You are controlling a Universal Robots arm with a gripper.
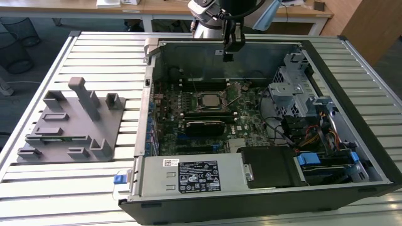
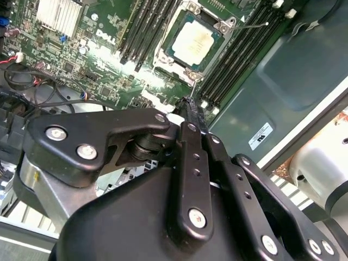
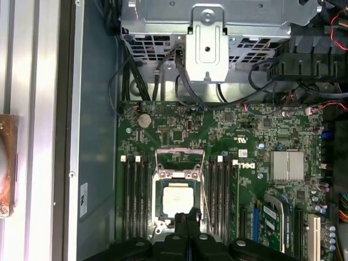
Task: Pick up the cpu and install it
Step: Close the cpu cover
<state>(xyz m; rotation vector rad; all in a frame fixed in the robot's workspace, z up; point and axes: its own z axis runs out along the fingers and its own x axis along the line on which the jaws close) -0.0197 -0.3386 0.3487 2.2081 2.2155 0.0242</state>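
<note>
smooth pale metal cpu (image 3: 176, 198), matt black gripper (image 2: 191, 106), ribbed bare metal table (image 1: 103, 52)

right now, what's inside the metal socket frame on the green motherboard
The small square pale silvery cpu lies flat inside the metal socket frame. Whatever is under it is covered.

Cut off at the exterior view's upper edge: the arm (image 1: 204, 26). Tucked behind the gripper (image 3: 187, 218) in the first wrist view: one edge of the cpu (image 3: 176, 198). Blocked by that gripper in the second wrist view: much of the motherboard (image 2: 76, 60).
</note>
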